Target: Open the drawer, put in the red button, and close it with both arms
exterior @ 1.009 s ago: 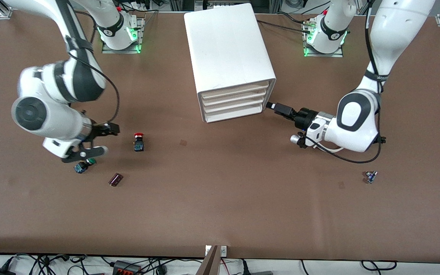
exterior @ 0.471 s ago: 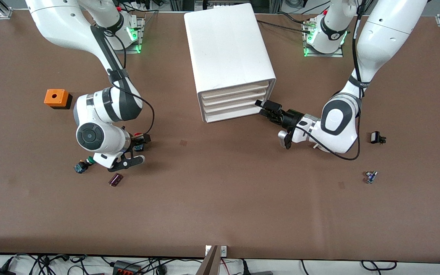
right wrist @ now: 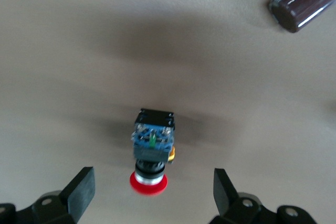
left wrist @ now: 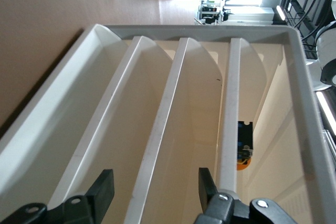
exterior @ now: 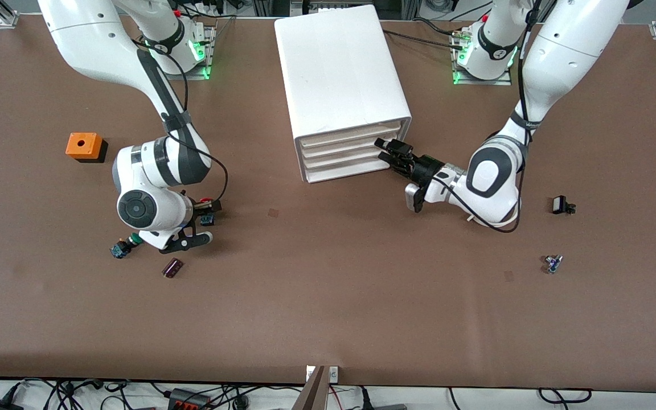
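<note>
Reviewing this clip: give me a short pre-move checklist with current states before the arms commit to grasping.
1. Right gripper open above the red button: ok.
2. Red button free on the table, not yet gripped: ok.
3. Left gripper at the cabinet front, open: ok.
4. Left fingers straddling a drawer edge: ok.
5. Drawer pulled out: not ok.
6. Which drawer is targeted: cannot tell.

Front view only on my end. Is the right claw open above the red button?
Observer: Yes. The right wrist view shows the right claw open above the red button, neither finger touching it.
Operator: And the left claw?
Observer: Open too. The left wrist view shows the left claw with one drawer front rim between its fingers, not yet pinched.
</note>
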`<state>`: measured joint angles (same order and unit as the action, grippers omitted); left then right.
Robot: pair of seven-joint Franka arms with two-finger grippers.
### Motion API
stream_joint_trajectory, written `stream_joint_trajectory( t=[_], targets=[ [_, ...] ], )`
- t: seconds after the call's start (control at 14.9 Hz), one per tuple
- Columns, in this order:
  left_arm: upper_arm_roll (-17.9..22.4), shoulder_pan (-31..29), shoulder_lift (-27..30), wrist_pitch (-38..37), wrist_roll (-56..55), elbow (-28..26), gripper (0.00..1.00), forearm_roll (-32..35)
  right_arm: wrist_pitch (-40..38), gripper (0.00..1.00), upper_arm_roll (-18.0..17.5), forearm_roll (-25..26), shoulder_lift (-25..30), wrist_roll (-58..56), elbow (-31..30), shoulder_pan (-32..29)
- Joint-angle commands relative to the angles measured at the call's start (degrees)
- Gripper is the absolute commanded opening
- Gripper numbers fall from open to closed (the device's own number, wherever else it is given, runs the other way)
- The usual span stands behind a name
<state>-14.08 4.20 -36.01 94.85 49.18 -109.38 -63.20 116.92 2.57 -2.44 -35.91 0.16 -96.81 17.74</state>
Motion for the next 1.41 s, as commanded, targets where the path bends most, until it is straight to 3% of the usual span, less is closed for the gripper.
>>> stream_joint_trajectory(
  t=[0.0, 0.2, 0.27, 0.34, 0.4, 0.54, 0.87, 1.14, 1.21, 1.28, 1.35],
  targets=[
    [-0.60, 1.25, -1.25, 1.04, 3.02, -0.74, 0.58, -2.46, 2.78, 1.00, -0.11, -0.55, -2.05, 1.94, -0.40, 0.18],
    [-0.60, 0.82, -1.34, 0.34, 4.00, -0.83, 0.16, -2.46, 2.62, 1.00, -0.20, -0.55, -2.41, 2.04, -1.72, 0.36],
    [-0.60, 0.73, -1.34, 0.42, 3.91, -0.66, 0.05, -2.46, 2.61, 1.00, -0.20, -0.55, -2.41, 2.04, -2.07, 0.71],
    [-0.51, 0.73, -1.34, 0.95, 3.56, -0.31, 0.01, -2.46, 2.53, 1.00, -0.20, -0.55, -2.32, 2.04, -2.16, 0.80],
    [-0.51, 0.46, -1.69, 1.04, 3.38, 0.13, 0.01, -2.46, 2.18, 1.00, -0.20, -0.55, -2.23, 2.04, -2.24, 0.71],
    [0.19, 0.29, -2.74, 1.13, 1.81, 2.67, 0.01, -2.72, 1.74, 0.56, -0.20, -0.55, -1.80, 2.04, -2.86, 0.63],
    [3.09, 0.55, -9.06, 3.15, -4.51, 14.26, 0.01, -2.02, -0.01, 0.00, -0.20, -0.55, -0.31, 0.63, -2.25, -0.52],
    [3.96, 0.55, -10.74, 3.24, -11.02, 19.72, 0.07, -1.67, -4.05, 0.00, -0.55, -0.90, 0.93, 1.07, 7.22, 0.53],
    [4.84, 0.98, -11.53, 3.24, -11.21, 21.39, 0.14, -0.88, -5.63, 0.00, -0.63, -0.90, 0.93, 0.98, 10.64, 0.97],
    [5.02, 1.16, -12.23, 3.32, -11.29, 22.10, 0.45, 0.08, -6.52, 0.00, -0.64, -1.25, 0.93, 1.07, 13.55, 1.67],
    [5.29, 0.99, -12.67, 3.41, -11.30, 22.80, 0.99, 0.35, -6.61, 0.00, -0.72, -1.08, 0.93, 1.07, 16.27, 2.64]
  ],
)
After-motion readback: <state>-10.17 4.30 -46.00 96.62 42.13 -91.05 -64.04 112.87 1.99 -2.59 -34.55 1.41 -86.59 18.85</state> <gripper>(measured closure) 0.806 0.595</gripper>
